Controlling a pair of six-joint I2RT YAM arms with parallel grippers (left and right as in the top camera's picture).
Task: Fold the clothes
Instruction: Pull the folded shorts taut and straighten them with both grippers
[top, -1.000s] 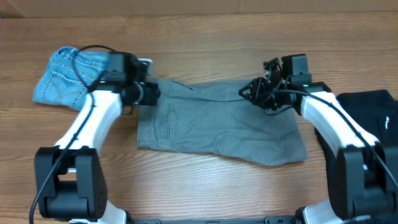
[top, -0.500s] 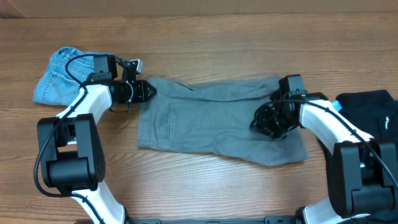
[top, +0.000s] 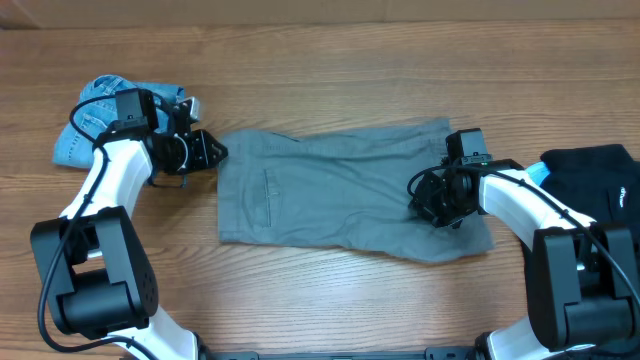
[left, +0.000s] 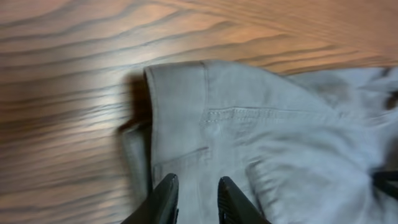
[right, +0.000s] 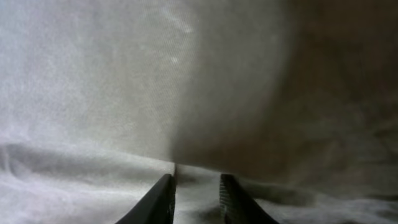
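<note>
Two pincers meet the grey shorts (top: 340, 190), which lie spread flat mid-tabletop (top: 330, 70). The left pincer (left: 198, 194) sits at the waistband end, fingers narrowly apart over the cloth (we cannot tell whether it pinches). The right pincer (right: 196, 193), nearly closed, rests on the cloth near the opposite end. Denim shorts (top: 85, 135) lie far left and a black garment (top: 590, 180) far right.

Grey shorts (left: 261, 143) waistband corner on wooden table (left: 62, 81); pincer (left: 198, 182) narrowly parted over cloth.
</note>
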